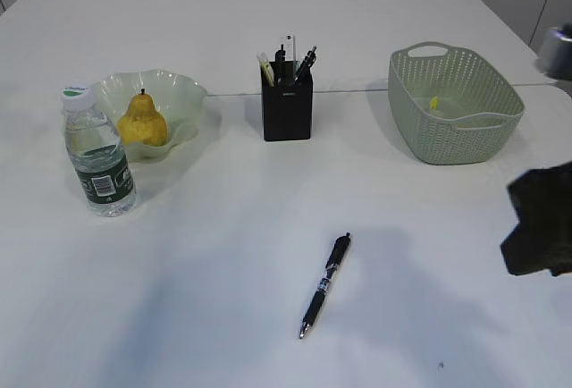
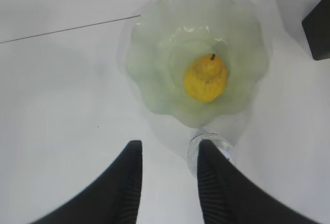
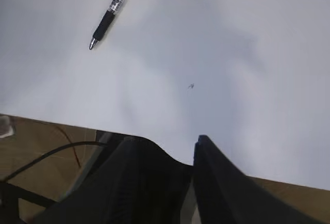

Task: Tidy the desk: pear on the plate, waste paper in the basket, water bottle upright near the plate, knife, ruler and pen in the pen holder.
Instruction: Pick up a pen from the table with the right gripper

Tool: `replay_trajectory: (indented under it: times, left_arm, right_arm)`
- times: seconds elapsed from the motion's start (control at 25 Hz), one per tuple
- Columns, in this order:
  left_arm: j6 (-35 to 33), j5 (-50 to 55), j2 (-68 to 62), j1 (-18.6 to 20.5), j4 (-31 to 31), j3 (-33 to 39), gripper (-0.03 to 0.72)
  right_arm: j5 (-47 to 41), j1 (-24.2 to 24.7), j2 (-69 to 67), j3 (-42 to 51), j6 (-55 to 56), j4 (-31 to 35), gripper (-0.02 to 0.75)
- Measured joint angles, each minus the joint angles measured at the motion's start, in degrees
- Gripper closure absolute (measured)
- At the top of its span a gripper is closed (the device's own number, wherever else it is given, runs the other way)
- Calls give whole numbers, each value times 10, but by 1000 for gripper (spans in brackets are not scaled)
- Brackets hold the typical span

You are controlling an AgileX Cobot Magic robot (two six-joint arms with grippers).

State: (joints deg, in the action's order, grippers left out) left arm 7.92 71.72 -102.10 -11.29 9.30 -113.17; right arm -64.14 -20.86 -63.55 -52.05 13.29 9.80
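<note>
One pen holder [image 1: 287, 113] stands on the surface [image 1: 223, 263], with several sticks of stationery in it, too crowded to count. To its left are one plate [image 1: 183, 95], one pear [image 1: 143, 122] and one water bottle [image 1: 98, 157]. To its right is one basket [image 1: 465, 133]. In front of it lies one pen [image 1: 325, 285].

A white table [image 1: 223, 254] fills most of the frame. A seam [image 1: 357, 91] crosses its upper part. A small dark speck [image 1: 441, 366] sits lower right.
</note>
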Motion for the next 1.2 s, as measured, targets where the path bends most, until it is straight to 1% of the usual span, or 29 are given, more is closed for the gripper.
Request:
replay_trajectory:
  times: [0.2, 0.32, 0.52, 0.6, 0.68, 0.8, 0.88, 1.2]
  left_arm:
    - [0, 1, 4, 0, 0, 0, 433]
    - [0, 1, 4, 0, 0, 0, 433]
    - [0, 2, 4, 0, 0, 0, 433]
    - [0, 2, 4, 0, 0, 0, 433]
    - [0, 2, 4, 0, 0, 0, 433]
    - [0, 2, 4, 0, 0, 0, 433]
    - [0, 2, 4, 0, 0, 0, 433]
    - [0, 2, 4, 0, 0, 0, 433]
  right_arm:
    - [26, 0, -103, -32, 67, 5, 433]
    - [44, 0, -163, -45, 91, 6, 410]
    - [52, 0, -245, -64, 117, 10, 332]
    - [54, 0, -275, -79, 120, 25, 295]
    - [57, 0, -296, -96, 121, 52, 279]
    - [69, 0, -315, -123, 121, 99, 272]
    - [78, 0, -316, -133, 121, 117, 271]
    - [157, -1, -343, -135, 126, 130, 269]
